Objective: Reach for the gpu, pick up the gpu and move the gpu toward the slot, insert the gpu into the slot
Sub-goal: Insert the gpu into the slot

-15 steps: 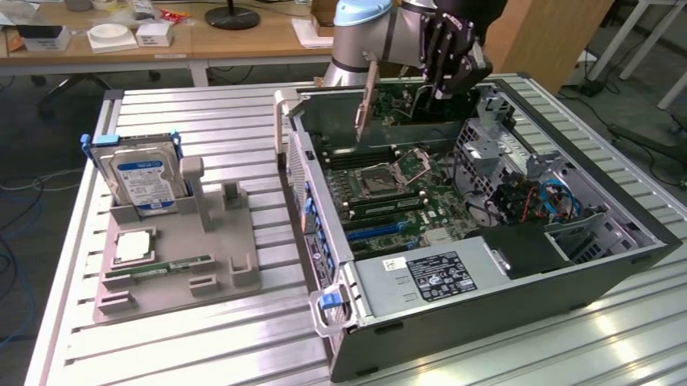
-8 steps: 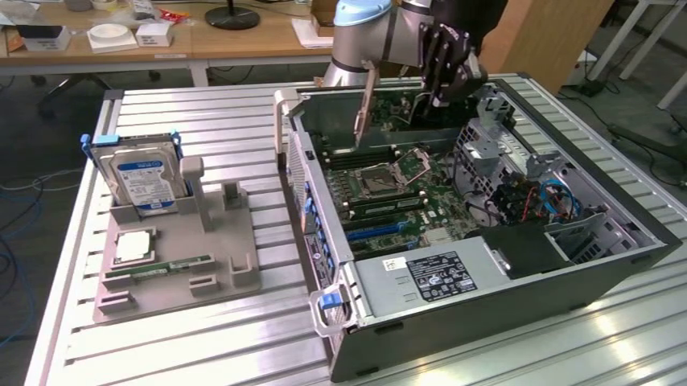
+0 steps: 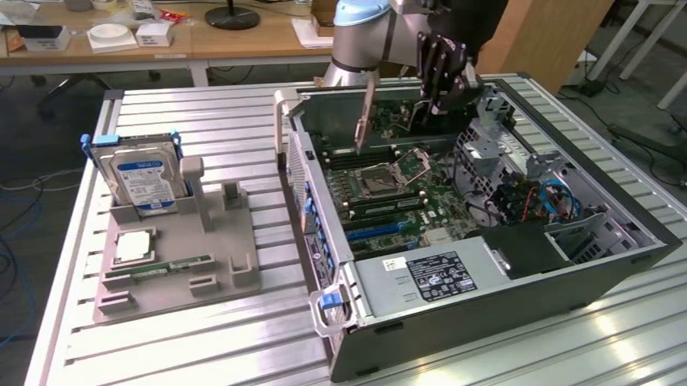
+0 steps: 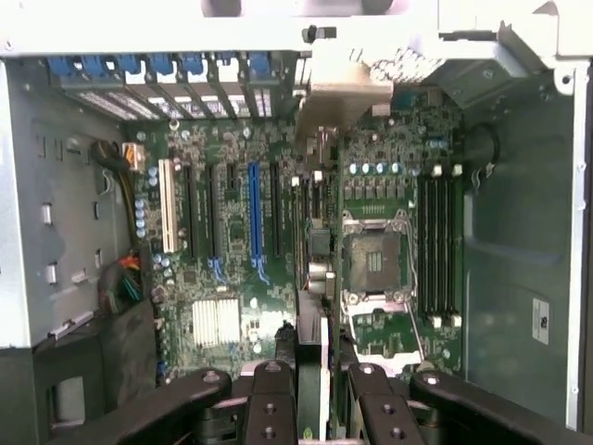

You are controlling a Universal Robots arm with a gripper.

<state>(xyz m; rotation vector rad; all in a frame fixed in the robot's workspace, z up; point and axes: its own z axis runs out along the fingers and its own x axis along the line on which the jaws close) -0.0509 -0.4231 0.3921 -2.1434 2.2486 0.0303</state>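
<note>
From my station I have the tool up over the open computer case, at the case's far end in the exterior view. Its black fingers sit narrowly apart and pinch the gpu between them. The card hangs on edge, above the motherboard and not touching it, with its pale metal bracket pointing down along the side towards the exterior view's left.

On the wrist view I look straight down the card. The gpu runs edge-on away from the tool, and its bracket is at the far end near the case's rear wall. The expansion slots lie on one side of it and the processor socket on the other. The card's edge seems to line up just beside the black slots, though from this angle I cannot tell which one it is over.

Out on the counter, well apart from the case, a grey holder carries a blue-labelled hard drive standing upright. A processor chip and a green memory stick lie flat on it.
</note>
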